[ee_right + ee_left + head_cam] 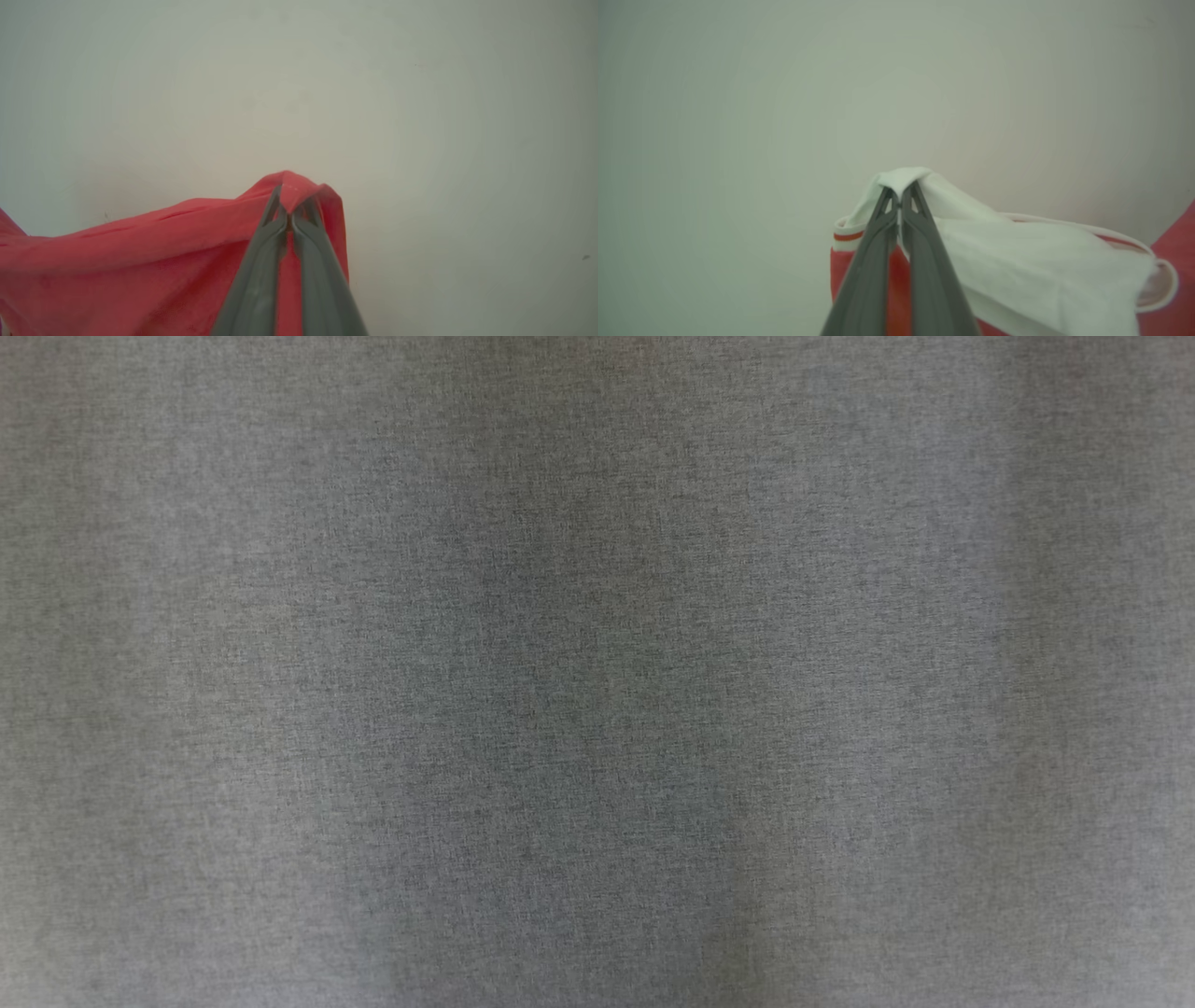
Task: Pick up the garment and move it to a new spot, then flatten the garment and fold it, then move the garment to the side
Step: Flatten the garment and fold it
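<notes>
My left hand (pixel 899 205) is pinched shut on a white fold of the garment (pixel 1017 261), bottom middle of the frame, and my right hand (pixel 289 212) is clamped on its red edge. From there the cloth sags toward the lower corners, plain pale surface (pixel 738 116) behind.

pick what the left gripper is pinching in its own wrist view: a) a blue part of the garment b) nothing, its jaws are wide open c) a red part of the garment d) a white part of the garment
D: the left gripper is shut on a white fold of the garment, which bunches over its fingertips; the red cloth lies lower down, behind the fingers.
</notes>
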Available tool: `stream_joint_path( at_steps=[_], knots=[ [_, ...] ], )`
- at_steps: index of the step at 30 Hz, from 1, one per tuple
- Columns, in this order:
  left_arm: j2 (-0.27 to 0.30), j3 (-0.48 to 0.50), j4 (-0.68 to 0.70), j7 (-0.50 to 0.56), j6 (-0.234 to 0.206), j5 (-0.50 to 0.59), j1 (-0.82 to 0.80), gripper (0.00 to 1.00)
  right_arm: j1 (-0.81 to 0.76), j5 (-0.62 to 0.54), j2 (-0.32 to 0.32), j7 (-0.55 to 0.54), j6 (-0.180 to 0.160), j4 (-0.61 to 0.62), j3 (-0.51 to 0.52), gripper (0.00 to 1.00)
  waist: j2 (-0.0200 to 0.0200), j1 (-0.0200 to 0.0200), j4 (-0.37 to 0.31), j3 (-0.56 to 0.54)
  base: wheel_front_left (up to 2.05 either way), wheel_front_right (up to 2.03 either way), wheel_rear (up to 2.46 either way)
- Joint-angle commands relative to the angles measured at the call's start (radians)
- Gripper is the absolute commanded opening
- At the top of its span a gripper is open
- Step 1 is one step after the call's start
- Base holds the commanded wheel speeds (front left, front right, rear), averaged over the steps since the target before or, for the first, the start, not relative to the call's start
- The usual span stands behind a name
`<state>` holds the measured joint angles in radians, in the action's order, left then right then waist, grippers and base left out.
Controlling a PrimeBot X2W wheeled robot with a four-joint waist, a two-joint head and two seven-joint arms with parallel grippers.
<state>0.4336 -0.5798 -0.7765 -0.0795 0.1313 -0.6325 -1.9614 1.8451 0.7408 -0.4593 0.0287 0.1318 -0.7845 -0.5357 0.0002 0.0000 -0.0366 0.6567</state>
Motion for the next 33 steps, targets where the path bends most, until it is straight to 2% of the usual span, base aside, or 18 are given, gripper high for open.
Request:
stream_joint_path(
  at_steps=[1, 7, 11, 14, 17, 22, 23, 24, 28, 33],
  knots=[
    [0.000, -0.005, -0.009, -0.010, -0.002, -0.020, 0.016, 0.00, -0.011, 0.010, -0.003, 0.011, -0.003, -0.001, -0.011, 0.00, -0.0002, 0.0000, 0.001, 0.001, 0.00, 0.00, 0.00],
    [-0.001, -0.021, -0.030, -0.112, -0.002, -0.050, 0.145, 0.00, -0.131, 0.063, -0.038, 0.070, -0.003, 0.033, -0.096, 0.00, -0.0002, 0.0000, 0.003, -0.042, 0.00, 0.00, 0.00],
    [0.005, -0.002, 0.010, -0.158, -0.013, -0.088, 0.313, 0.00, -0.287, 0.115, -0.079, 0.124, -0.003, 0.094, -0.142, 0.00, -0.0002, 0.0000, 0.005, -0.106, 0.00, 0.00, 0.00],
    [0.020, 0.017, 0.082, -0.175, -0.039, -0.110, 0.472, 0.00, -0.414, 0.144, -0.114, 0.161, -0.003, 0.156, -0.166, 0.00, -0.0002, 0.0000, 0.008, -0.164, 0.00, 0.00, 0.00],
    [0.048, 0.045, 0.197, -0.183, -0.083, -0.134, 0.653, 0.00, -0.559, 0.163, -0.146, 0.184, -0.003, 0.223, -0.189, 0.00, -0.0002, 0.0000, 0.008, -0.222, 0.00, 0.00, 0.00],
    [0.084, 0.091, 0.440, -0.186, -0.193, -0.162, 0.985, 0.00, -0.790, 0.177, -0.198, 0.203, -0.003, 0.313, -0.192, 0.00, -0.0002, 0.0000, 0.013, -0.304, 0.00, 0.00, 0.00],
    [0.084, 0.091, 0.440, -0.186, -0.193, -0.162, 0.985, 0.00, -0.790, 0.177, -0.198, 0.203, -0.003, 0.313, -0.192, 0.00, -0.0002, 0.0000, 0.013, -0.304, 0.00, 0.00, 0.00],
    [0.090, 0.092, 0.493, -0.186, -0.214, -0.169, 1.053, 0.00, -0.838, 0.177, -0.204, 0.204, -0.003, 0.329, -0.188, 0.00, -0.0002, 0.0000, 0.013, -0.317, 0.00, 0.00, 0.00],
    [0.107, 0.102, 0.664, -0.185, -0.294, -0.195, 1.295, 0.00, -1.015, 0.180, -0.222, 0.214, -0.003, 0.380, -0.143, 0.00, -0.0002, 0.0000, 0.016, -0.361, 0.00, 0.00, 0.00],
    [0.107, 0.114, 0.808, -0.186, -0.358, -0.231, 1.531, 0.00, -1.220, 0.154, -0.226, 0.216, -0.003, 0.428, -0.071, 0.00, -0.0002, 0.0000, 0.018, -0.400, 0.00, 0.00, 0.00]
  ],
)
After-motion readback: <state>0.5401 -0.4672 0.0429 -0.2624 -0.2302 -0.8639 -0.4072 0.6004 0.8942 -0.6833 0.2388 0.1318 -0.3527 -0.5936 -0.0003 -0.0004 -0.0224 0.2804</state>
